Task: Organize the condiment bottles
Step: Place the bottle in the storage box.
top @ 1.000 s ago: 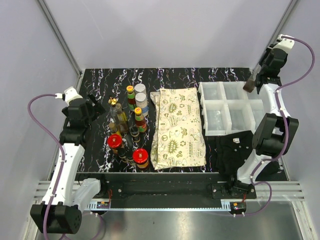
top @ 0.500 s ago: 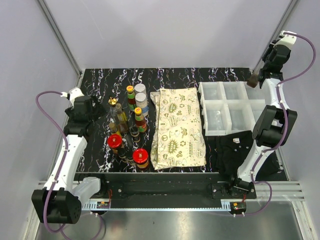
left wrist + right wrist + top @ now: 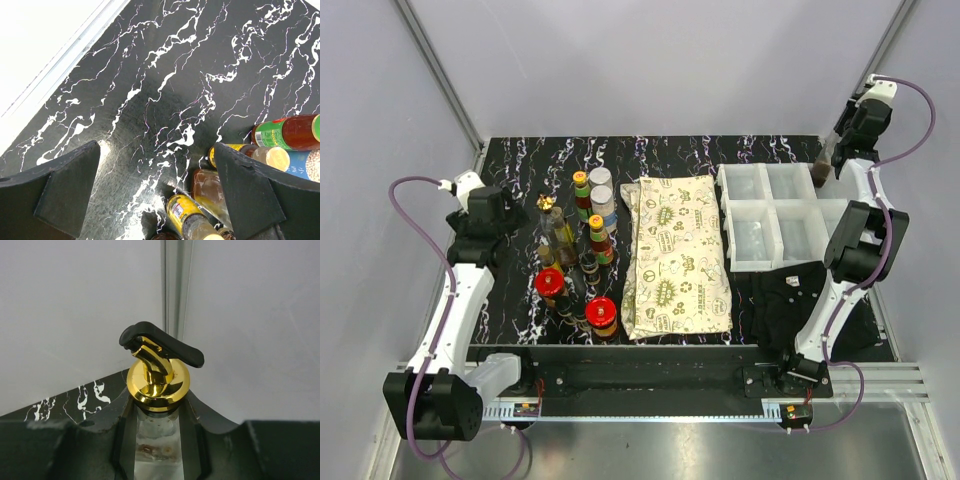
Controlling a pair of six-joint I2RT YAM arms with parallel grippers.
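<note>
Condiment bottles [image 3: 601,240] stand clustered on the left part of the table [image 3: 520,160], just left of the patterned cloth [image 3: 677,255], with the left end effector [image 3: 157,185] spread wide near them, while the right end effector [image 3: 156,432] grips a gold-capped bottle [image 3: 157,382] raised by the far corner of the white bins [image 3: 765,200]

The tabletop [image 3: 700,155] looks glossy, the cloth [image 3: 677,255] matt, the bins [image 3: 763,198] translucent plastic, the bottle [image 3: 156,387] mirror-gold at its collar.
</note>
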